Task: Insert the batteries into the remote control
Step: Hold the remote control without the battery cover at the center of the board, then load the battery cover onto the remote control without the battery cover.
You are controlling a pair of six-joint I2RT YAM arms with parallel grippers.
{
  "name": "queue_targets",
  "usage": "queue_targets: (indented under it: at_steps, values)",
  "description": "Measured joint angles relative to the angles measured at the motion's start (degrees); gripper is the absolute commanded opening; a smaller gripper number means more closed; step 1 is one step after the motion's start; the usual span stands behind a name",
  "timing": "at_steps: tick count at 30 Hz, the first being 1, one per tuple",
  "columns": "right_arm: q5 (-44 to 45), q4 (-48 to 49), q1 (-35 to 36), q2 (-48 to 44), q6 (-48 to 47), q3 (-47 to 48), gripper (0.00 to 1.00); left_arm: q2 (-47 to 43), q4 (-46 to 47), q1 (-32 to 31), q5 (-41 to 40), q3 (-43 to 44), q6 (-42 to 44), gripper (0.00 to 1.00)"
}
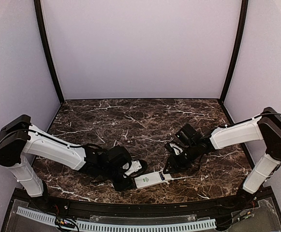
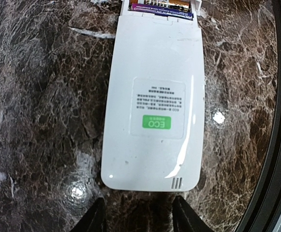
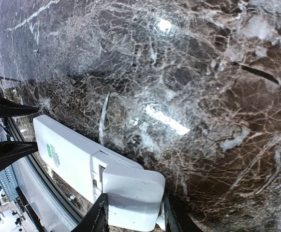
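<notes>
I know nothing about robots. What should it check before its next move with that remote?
1. The remote control lies back-up on the table: ok.
2. The batteries sit in the open compartment: one shows; both, cannot tell.
3. The cover plate is gripped between the right jaws at the battery end: ok.
4. The cover plate is slid fully shut: not ok.
5. The left jaws, open, brace the remote's other end: cannot tell.
</notes>
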Motion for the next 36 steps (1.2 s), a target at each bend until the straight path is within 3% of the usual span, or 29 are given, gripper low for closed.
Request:
queue_targets:
  at_steps: [13,36]
  values:
    - [-0.63,0.98,0.11,0.00,0.83,-0.11,0.31,0.79,0.96,-0.11,0.39,0.46,0.09,0.45]
    - [1.49,-0.83,2.58,-0.17,1.03,0.90,0.31,1.14,0.98,-0.17,0.50,0.85,0.28,0.45]
